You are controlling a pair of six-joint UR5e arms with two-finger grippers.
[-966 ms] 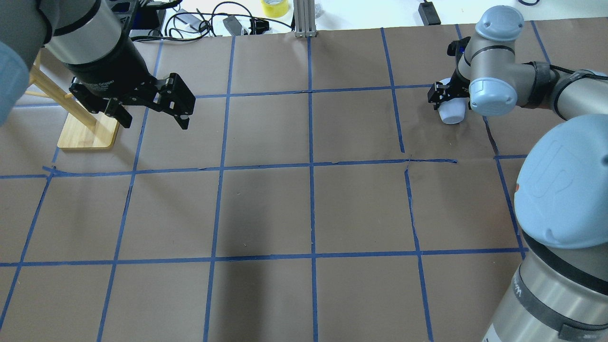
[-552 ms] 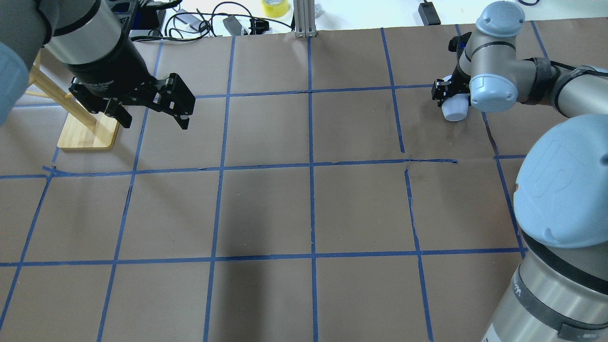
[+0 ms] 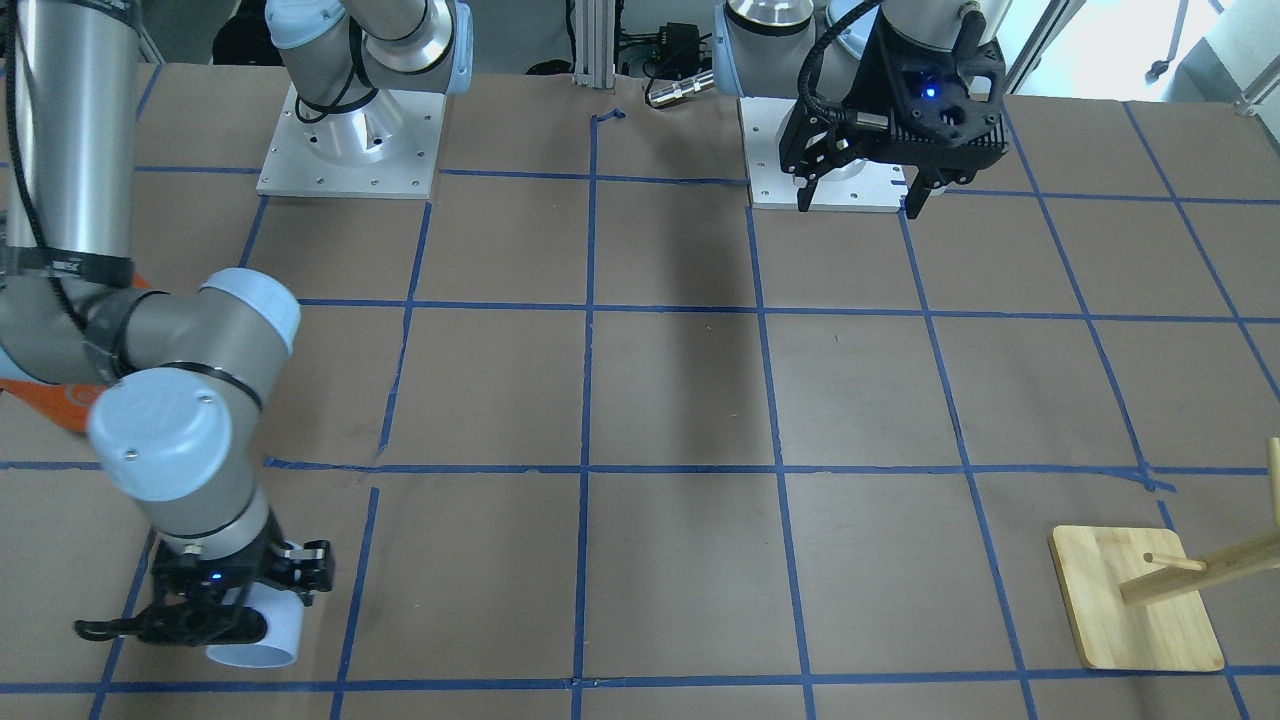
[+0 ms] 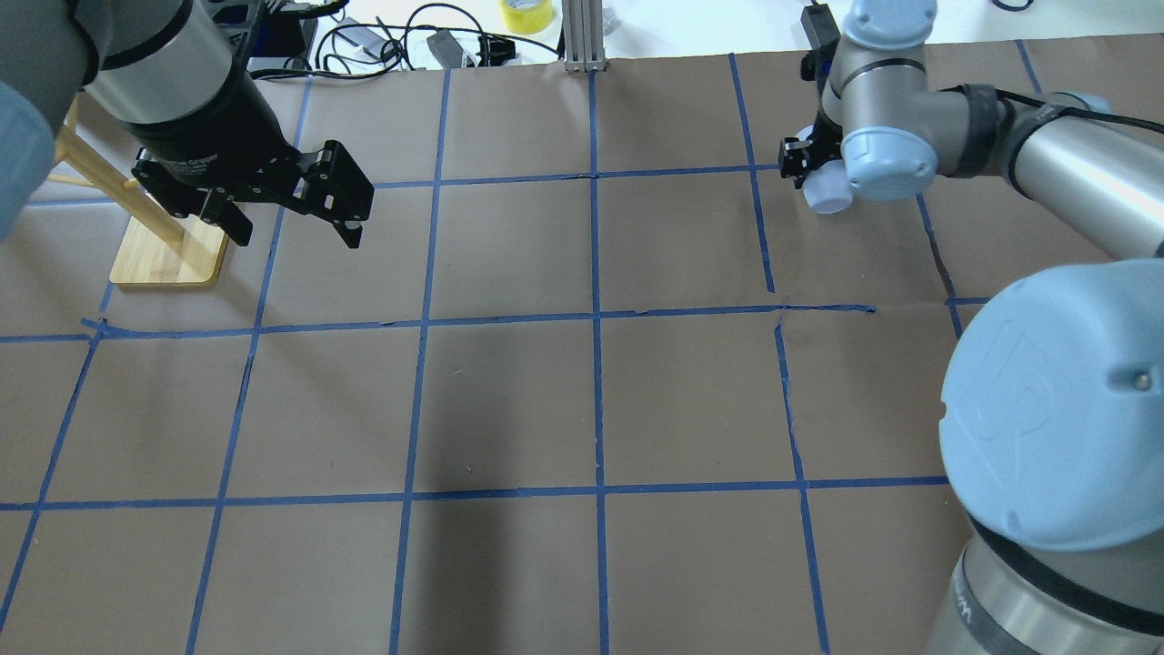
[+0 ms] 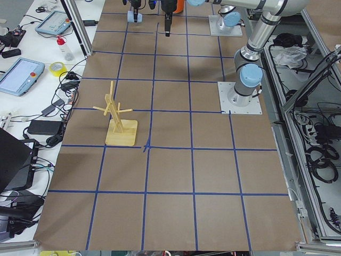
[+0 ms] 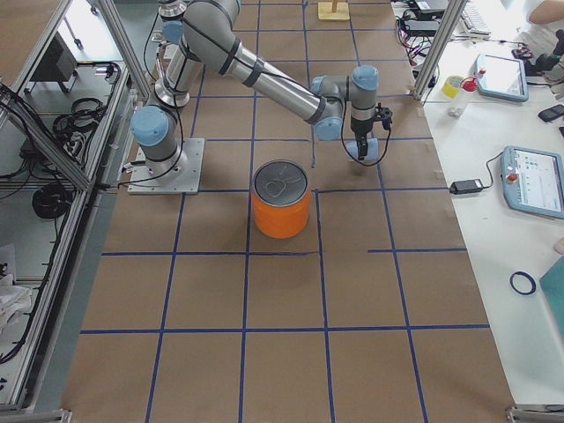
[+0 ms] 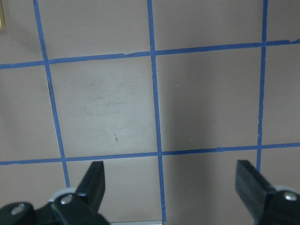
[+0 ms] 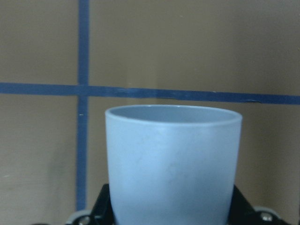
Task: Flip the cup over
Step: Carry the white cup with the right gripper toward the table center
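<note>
Now R fingers point(image 8: 102, 208) clamp the cup point(image 8: 173, 164), mouth outward (L fingers point(image 7: 96, 176) wide apart, wrist label point(image 4: 193, 162) unreadable).

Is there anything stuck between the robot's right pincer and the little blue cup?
No, nothing visible. The right pincer is shut on the cup, gripping it on both sides. The orange can stands apart from both.
</note>
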